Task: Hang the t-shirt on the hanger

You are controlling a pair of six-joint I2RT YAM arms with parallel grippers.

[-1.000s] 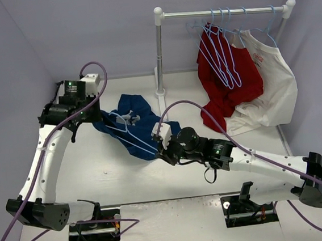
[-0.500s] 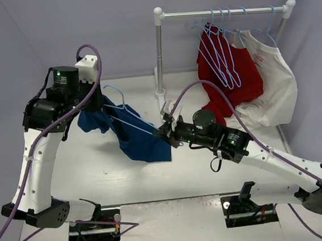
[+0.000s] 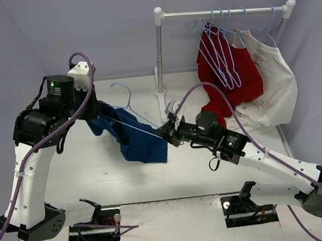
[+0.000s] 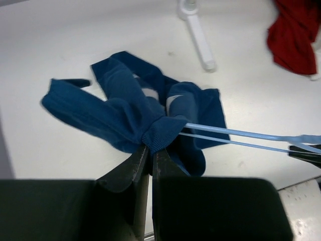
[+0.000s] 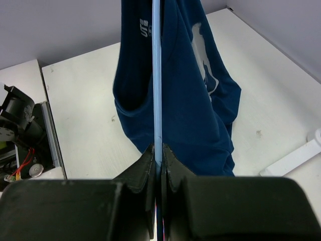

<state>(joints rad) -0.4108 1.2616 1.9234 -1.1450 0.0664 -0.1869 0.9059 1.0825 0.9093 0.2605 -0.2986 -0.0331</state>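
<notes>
The navy t-shirt (image 3: 142, 146) is held up with its lower part still on the table, draped over a light-blue wire hanger (image 3: 141, 126) whose hook (image 3: 125, 92) points up and back. My left gripper (image 3: 97, 112) is shut on a bunched fold of the t-shirt (image 4: 120, 105) at the hanger's left end, jaws (image 4: 150, 150) pinching ribbed cloth. The hanger's two wires (image 4: 241, 135) run out of the cloth to the right. My right gripper (image 3: 165, 133) is shut on the hanger's right end; its wrist view shows the wire (image 5: 157, 75) clamped between the jaws (image 5: 159, 150), with the t-shirt (image 5: 195, 110) hanging behind.
A white clothes rack (image 3: 159, 52) stands at the back right, its foot (image 4: 198, 35) near the lifted shirt. A red shirt (image 3: 226, 86), a white shirt (image 3: 272, 87) and several spare blue hangers (image 3: 220, 52) hang on its rail.
Both arms have risen, lifting the hanger and the t-shirt's upper part off the table. The shirt's lower part still rests on the table, and the hanger's hook has swung upright.
</notes>
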